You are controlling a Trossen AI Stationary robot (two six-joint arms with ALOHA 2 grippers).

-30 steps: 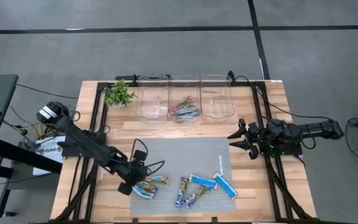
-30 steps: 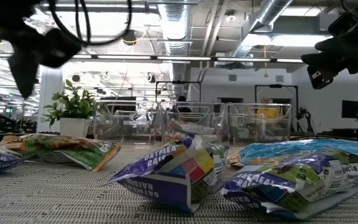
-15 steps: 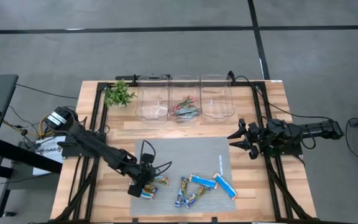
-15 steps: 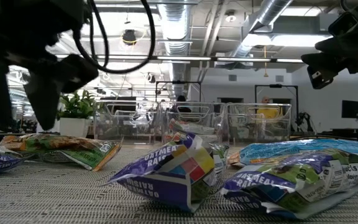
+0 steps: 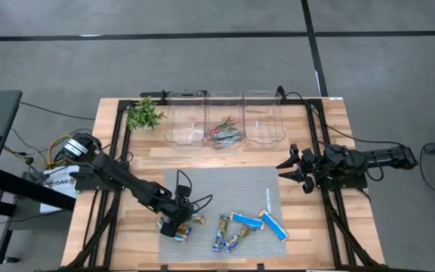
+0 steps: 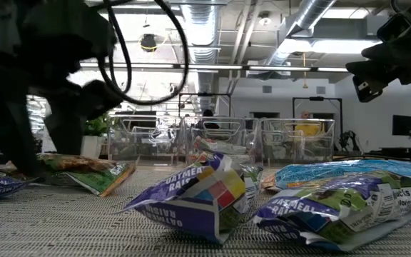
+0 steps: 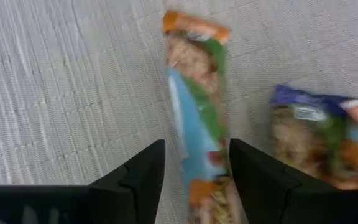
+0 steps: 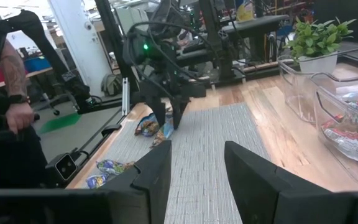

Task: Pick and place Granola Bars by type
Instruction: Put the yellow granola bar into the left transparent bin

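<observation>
The left gripper (image 7: pixel 194 168) is straddling an orange-green granola bar (image 7: pixel 197 118) with jaws parted, gripping nothing, on the grey mat (image 5: pixel 240 185). Closing off-centre risks crumpling the wrapper or nudging the neighbouring purple-ended bar (image 7: pixel 319 137). The right gripper (image 5: pixel 291 168) is waiting open beside the mat.

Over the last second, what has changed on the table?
The left end effector travelled right along the mat and came down, open, astride the green-orange bar, not yet gripping it. The right end effector, the bars and the bins stayed as they were.
</observation>
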